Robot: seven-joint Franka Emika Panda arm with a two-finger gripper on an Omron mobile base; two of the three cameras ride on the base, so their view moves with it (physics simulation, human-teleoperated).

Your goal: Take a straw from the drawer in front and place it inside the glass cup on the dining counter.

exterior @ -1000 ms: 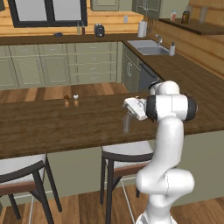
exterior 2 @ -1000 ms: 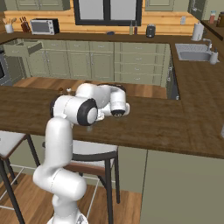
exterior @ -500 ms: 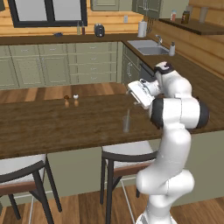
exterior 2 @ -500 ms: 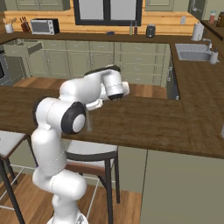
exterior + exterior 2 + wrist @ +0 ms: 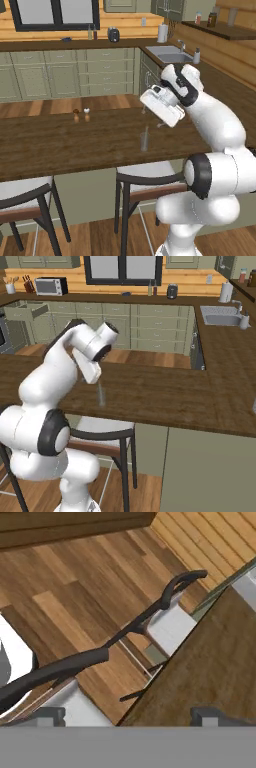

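Note:
The glass cup stands on the dining counter, near its front edge. The straw stands upright inside the cup and pokes out above the rim. From the other side, the cup and straw sit just below my hand. My gripper hangs above and to the right of the cup, apart from it. In the hand view the gripper is open, its fingertips far apart with nothing between them. The drawer stands pulled out at the far left.
Salt and pepper shakers stand further back on the counter. Dark-framed stools sit under its overhang, and one stool lies below the hand. A sink is set in the right-hand worktop.
The hand has lifted off the cup, swung up over the counter and rolled over. The straw has stayed in the cup.

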